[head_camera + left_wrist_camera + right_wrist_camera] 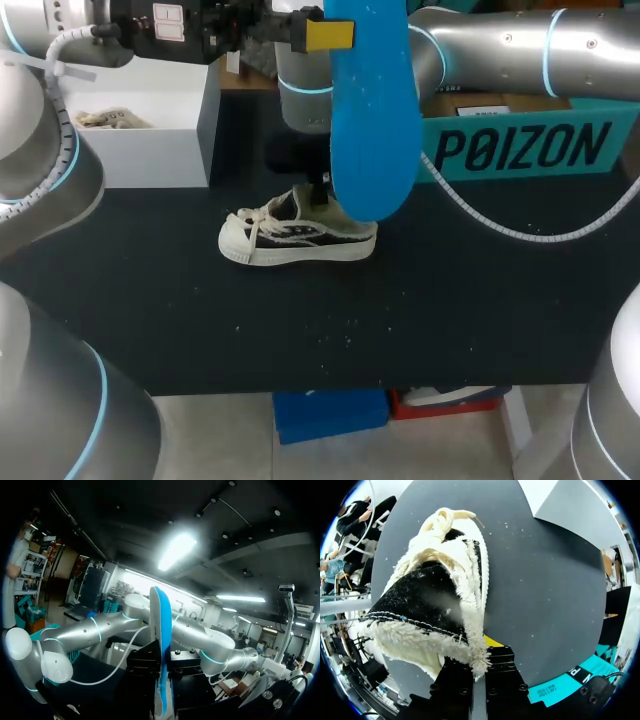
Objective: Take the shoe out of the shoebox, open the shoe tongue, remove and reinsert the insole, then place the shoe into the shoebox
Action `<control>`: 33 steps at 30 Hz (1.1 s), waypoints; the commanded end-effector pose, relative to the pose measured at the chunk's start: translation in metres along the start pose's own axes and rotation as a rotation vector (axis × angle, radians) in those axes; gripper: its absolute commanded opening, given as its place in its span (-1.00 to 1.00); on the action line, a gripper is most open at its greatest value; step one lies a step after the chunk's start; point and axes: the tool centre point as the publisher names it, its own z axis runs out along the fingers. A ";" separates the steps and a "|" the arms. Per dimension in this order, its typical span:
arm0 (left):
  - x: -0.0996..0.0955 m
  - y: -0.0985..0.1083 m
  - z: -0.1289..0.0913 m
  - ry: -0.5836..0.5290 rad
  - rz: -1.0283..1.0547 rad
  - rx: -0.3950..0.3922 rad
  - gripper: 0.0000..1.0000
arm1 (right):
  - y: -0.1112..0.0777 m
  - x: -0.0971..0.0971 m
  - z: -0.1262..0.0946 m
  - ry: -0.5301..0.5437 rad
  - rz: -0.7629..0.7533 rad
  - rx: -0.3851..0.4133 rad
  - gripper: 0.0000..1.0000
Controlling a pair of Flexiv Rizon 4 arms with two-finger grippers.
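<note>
Overhead, the left gripper (318, 35) pinches the blue insole (375, 110) high above the shoe (300, 238). The shoe stands on the black table (450, 300) between the white shoebox (150, 130) and an open teal box (530, 145), with the right gripper (325, 188) at its opening.

Left wrist: the fingers clamp the insole (161, 630) edge-on.

Right wrist: the fingers are closed on the fleecy collar of the shoe (435, 595).

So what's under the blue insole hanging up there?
The shoe sits on the black table below the insole. In the head view the insole covers its heel, and the right gripper pinching its fluffy edge.
</note>
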 end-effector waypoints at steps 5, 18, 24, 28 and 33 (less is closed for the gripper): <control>0.000 0.000 0.001 -0.001 0.002 0.001 -1.00 | -0.033 0.012 -0.091 0.015 0.337 0.059 -1.00; 0.000 0.000 0.001 -0.001 0.002 0.001 -1.00 | -0.057 0.006 -0.114 0.004 1.253 -0.157 -1.00; 0.000 0.000 0.001 -0.001 0.002 0.001 -1.00 | -0.050 0.006 -0.112 -0.030 1.416 -0.214 -1.00; 0.000 0.000 0.001 -0.001 0.002 0.001 -1.00 | -0.044 0.010 -0.107 -0.034 1.459 -0.228 -1.00; 0.000 0.000 0.001 -0.001 0.002 0.001 -1.00 | -0.039 0.015 -0.093 -0.029 1.498 -0.237 -1.00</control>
